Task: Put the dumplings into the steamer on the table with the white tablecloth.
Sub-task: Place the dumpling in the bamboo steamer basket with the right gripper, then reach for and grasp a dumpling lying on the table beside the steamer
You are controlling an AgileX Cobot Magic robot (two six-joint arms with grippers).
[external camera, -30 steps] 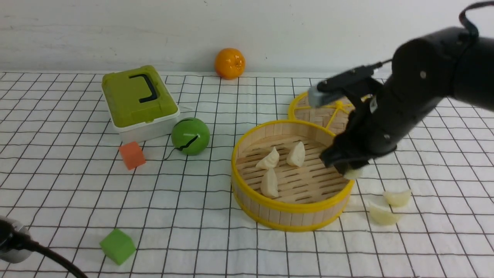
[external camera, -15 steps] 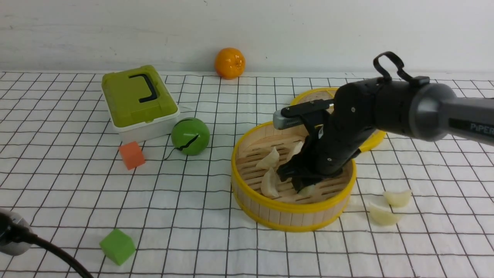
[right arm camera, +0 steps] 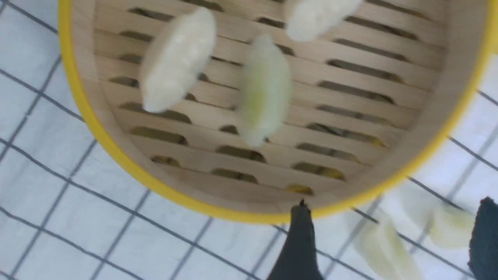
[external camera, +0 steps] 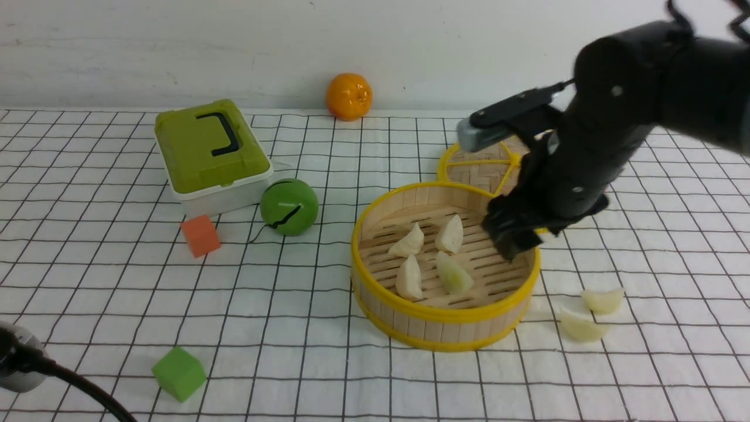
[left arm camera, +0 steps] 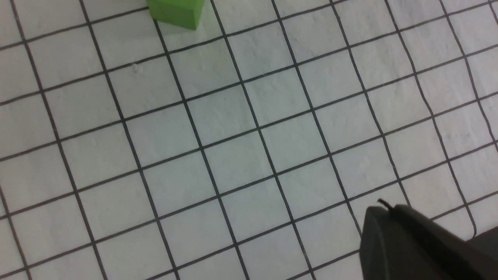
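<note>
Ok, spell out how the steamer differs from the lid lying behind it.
The steamer has a tall wall of upright slats and a slatted floor; the lid is flat and woven, with yellow spokes. The steamer holds four dumplings; none shows on the lid. The steamer stands nearer the camera; the lid lies behind it, partly hidden by the right arm. Both are round, bamboo and yellow-rimmed.
</note>
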